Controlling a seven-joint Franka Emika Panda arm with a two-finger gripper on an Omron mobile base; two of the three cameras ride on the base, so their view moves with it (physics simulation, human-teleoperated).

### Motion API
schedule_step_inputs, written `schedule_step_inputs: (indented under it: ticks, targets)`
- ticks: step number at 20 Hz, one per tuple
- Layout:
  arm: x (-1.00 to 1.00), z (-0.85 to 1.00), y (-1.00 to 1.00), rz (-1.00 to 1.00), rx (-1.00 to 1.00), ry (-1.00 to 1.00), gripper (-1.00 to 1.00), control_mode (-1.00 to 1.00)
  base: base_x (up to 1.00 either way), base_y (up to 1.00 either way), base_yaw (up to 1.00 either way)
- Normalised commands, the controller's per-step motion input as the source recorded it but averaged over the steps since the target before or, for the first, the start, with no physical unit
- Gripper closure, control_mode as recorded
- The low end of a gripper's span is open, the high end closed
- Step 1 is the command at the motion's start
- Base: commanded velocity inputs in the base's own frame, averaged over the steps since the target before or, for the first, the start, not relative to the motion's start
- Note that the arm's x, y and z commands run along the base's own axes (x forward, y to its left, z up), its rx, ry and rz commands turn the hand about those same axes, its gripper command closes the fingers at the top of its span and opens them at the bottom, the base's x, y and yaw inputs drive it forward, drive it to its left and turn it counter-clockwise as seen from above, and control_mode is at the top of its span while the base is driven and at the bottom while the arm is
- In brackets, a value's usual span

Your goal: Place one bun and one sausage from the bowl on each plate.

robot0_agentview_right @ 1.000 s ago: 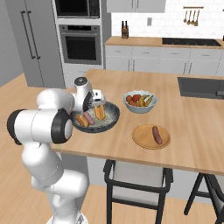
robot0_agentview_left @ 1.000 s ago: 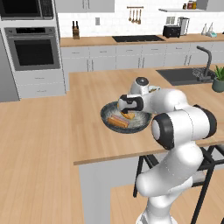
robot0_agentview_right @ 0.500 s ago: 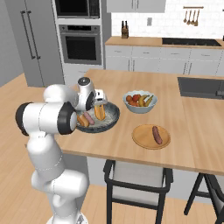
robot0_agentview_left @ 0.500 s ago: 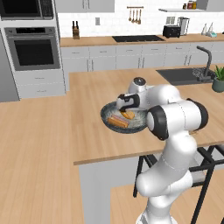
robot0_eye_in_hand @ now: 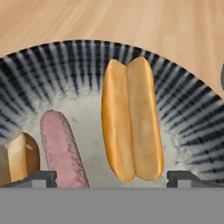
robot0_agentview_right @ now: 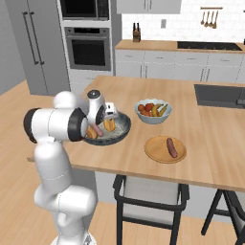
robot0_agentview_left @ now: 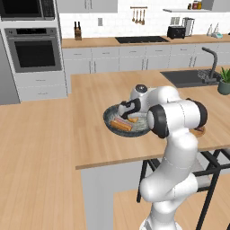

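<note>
- Left base view: your gripper [robot0_agentview_left: 127,109] hangs low over the bowl [robot0_agentview_left: 109,120] on the island counter [robot0_agentview_left: 94,139]. One bun [robot0_agentview_left: 121,125] lies in the bowl's near side. A sliver of the wooden plate [robot0_agentview_left: 199,132] peeks out past the arm's elbow.
- Right base view: the gripper [robot0_agentview_right: 108,113] sits over the bowl [robot0_agentview_right: 123,130], a bun [robot0_agentview_right: 109,125] just under it and a sausage [robot0_agentview_right: 97,129] beside that. To the right, well apart, the wooden plate [robot0_agentview_right: 155,150] carries one sausage [robot0_agentview_right: 171,147] — no bun on it. The fruit bowl [robot0_agentview_right: 153,111] stands behind, between bowl and plate.
- Hand view: the fingertips [robot0_eye_in_hand: 40,177] stand wide apart — nothing is gripped. A whole bun [robot0_eye_in_hand: 131,117] lies lengthwise between them on the bowl's speckled floor [robot0_eye_in_hand: 89,118]. A sausage [robot0_eye_in_hand: 61,149] lies just to its left, and the end of a second bun [robot0_eye_in_hand: 19,156] shows at the left edge.
</note>
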Motion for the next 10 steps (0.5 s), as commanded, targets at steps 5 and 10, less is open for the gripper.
schedule_step_inputs:
  ticks: [5,10]
  targets:
    - [0.17,-0.27,0.0,0.0,0.0,0.0,-1.0,-1.0,0.0,0.0,0.0]
    - [0.16,-0.15,-0.01,0.0,0.0,0.0,-1.0,-1.0,0.0,0.0,0.0]
